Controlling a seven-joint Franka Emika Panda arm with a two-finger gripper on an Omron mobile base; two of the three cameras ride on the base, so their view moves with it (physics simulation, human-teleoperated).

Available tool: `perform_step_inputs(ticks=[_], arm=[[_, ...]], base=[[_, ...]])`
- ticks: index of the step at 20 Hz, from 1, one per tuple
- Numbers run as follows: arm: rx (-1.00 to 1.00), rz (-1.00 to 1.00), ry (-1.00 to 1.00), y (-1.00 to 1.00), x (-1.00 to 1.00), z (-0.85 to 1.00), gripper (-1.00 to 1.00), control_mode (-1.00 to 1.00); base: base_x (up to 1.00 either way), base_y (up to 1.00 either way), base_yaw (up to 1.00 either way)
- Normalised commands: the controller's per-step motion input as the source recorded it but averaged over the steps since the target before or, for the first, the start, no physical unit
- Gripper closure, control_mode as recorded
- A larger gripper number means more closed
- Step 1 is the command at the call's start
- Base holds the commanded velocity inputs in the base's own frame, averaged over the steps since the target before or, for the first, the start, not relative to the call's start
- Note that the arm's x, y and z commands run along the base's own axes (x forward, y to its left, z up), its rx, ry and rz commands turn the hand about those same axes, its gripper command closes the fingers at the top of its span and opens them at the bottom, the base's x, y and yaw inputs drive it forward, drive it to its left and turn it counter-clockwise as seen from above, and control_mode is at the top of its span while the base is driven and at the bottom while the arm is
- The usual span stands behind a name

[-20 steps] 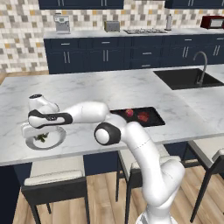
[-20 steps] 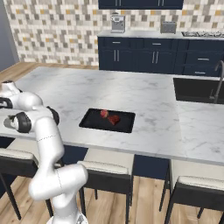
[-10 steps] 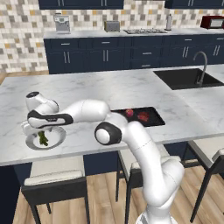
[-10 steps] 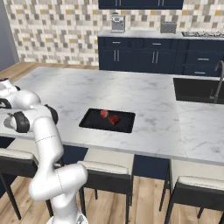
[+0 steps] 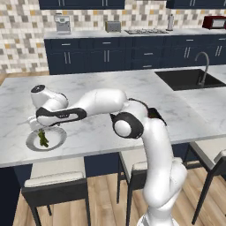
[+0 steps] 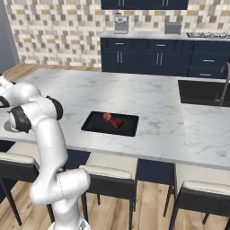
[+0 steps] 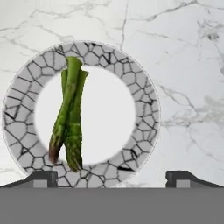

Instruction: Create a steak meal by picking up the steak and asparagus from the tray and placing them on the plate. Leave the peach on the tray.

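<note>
Asparagus [image 7: 68,120] lies on the plate [image 7: 144,94], across the left part of its white centre with its ends reaching the grey rim – nothing grips it. The gripper [image 7: 111,177] hovers right above the plate, fingertips [image 7: 41,177] spread wide apart and empty, one on each side of the plate's near edge. Well away from the plate along the marble counter [image 6: 148,96] sits the tray [image 6: 92,128], with the steak [image 6: 117,122] and peach [image 6: 107,117] side by side inside it – peach on the plate-ward side
</note>
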Motion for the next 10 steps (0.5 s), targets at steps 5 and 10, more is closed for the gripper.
perform_step_inputs(ticks=[5, 10], arm=[[0.30, -0.05, -0.10, -1.00, -0.37, 0.66, -1.00, -1.00], [0.21, -0.02, -0.02, -1.00, -0.21, 0.73, -1.00, -1.00]], base=[[0.00, 0.00, 0.00], [0.00, 0.00, 0.00]])
